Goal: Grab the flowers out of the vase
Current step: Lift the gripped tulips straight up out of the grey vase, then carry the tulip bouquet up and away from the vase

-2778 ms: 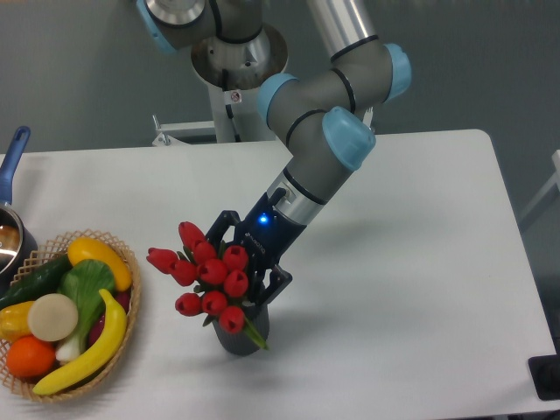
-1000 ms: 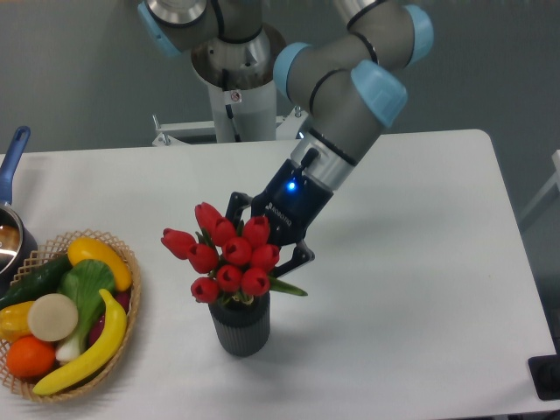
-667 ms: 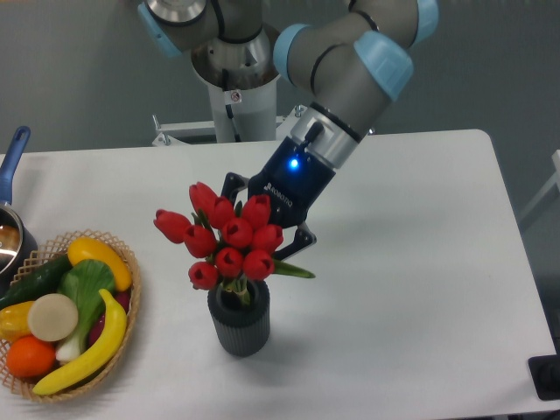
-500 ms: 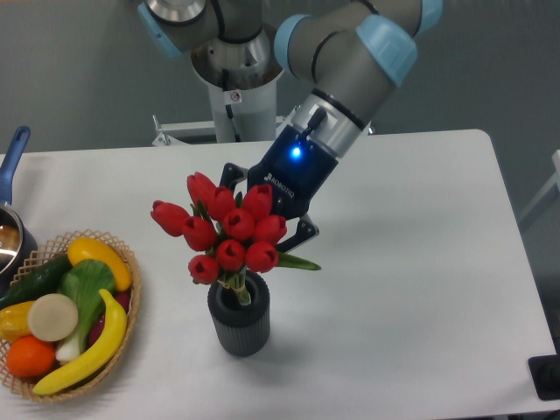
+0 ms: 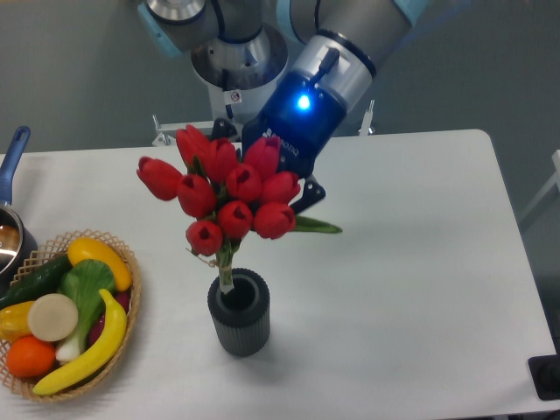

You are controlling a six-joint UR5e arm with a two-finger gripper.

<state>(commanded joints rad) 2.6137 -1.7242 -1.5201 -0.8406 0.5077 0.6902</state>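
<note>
- Even, bright indoor light, seemingly from overhead, with no harsh glare on the white table (image 5: 420,262).
- Shadows are soft and faint, pooled just beside the vase (image 5: 239,312).
- The flowers (image 5: 223,192) look slightly soft, possibly motion blur.
- A blue lamp glows, overexposed, on the gripper (image 5: 271,166).

- The flowers (image 5: 229,191): glossy, plastic-looking red buds.
- The vase (image 5: 239,312): matt dark grey, ribbed.
- The basket (image 5: 122,337): woven wicker.
- The surface (image 5: 420,262): smooth matt white.
</note>
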